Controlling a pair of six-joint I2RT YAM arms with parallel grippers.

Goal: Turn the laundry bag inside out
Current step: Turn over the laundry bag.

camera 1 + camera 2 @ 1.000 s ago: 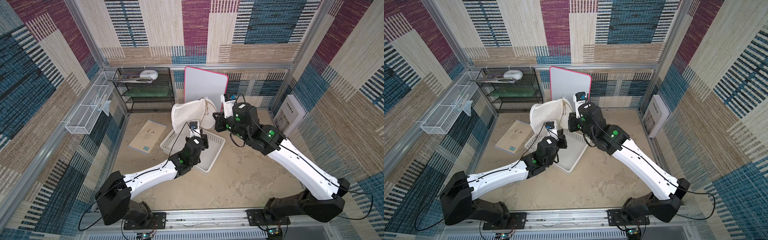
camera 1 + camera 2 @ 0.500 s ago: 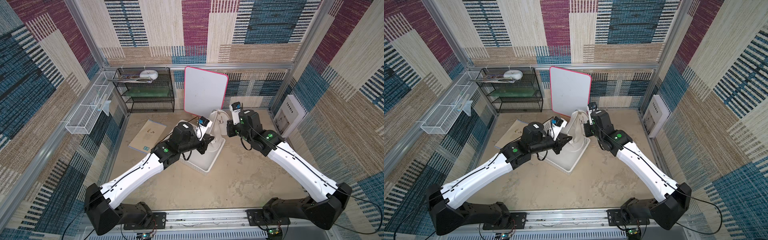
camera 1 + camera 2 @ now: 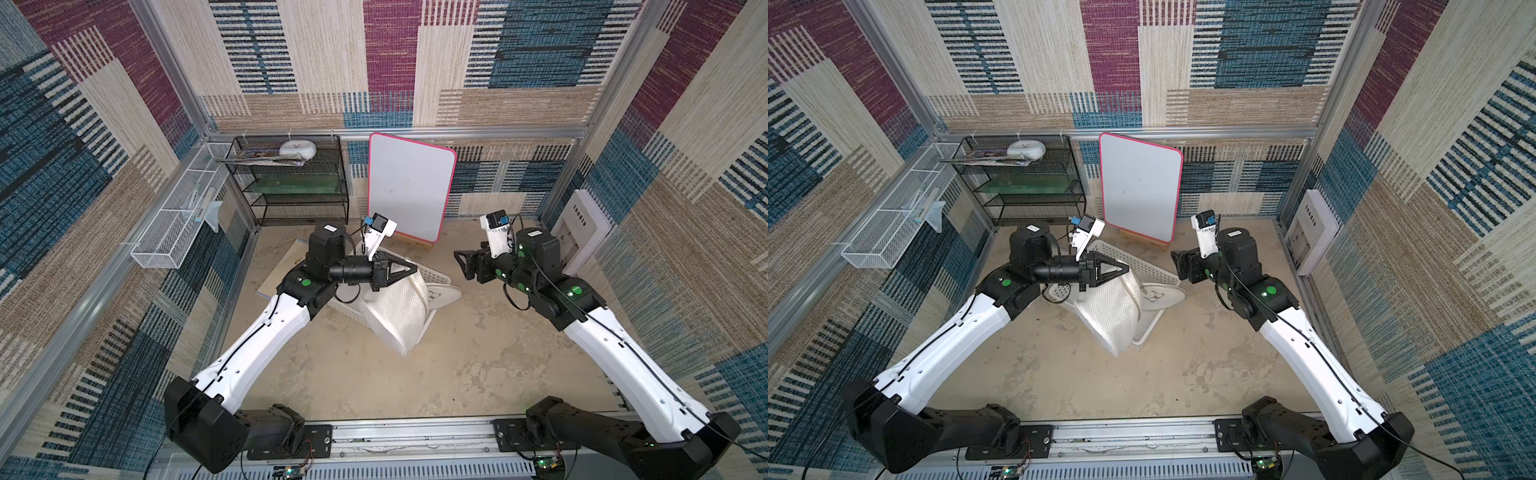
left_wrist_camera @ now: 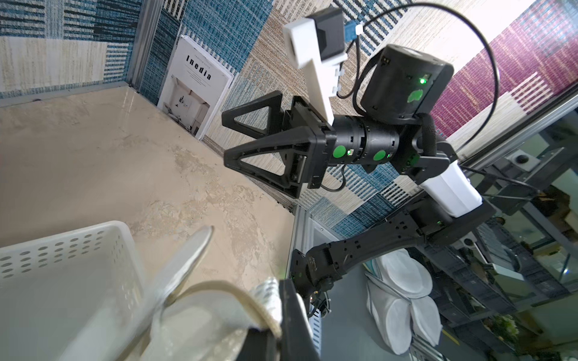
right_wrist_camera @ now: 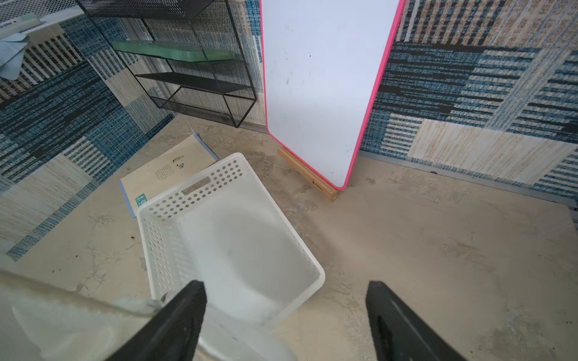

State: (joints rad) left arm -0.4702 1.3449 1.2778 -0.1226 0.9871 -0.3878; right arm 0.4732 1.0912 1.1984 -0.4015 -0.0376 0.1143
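Over the white basket [image 3: 438, 277], your laundry bag [image 3: 399, 316] hangs tent-like from the left pincer [image 3: 409, 270], clamped on its rim, while the right pincer [image 4: 224, 137] stands wide, empty and apart; turning-out looks at best part done.

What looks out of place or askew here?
The bag hangs from the shut left gripper, draped across the basket with its lower end spilling past the rim toward the floor. The basket sits skewed to the walls, a corner by a booklet. Nothing looks damaged.
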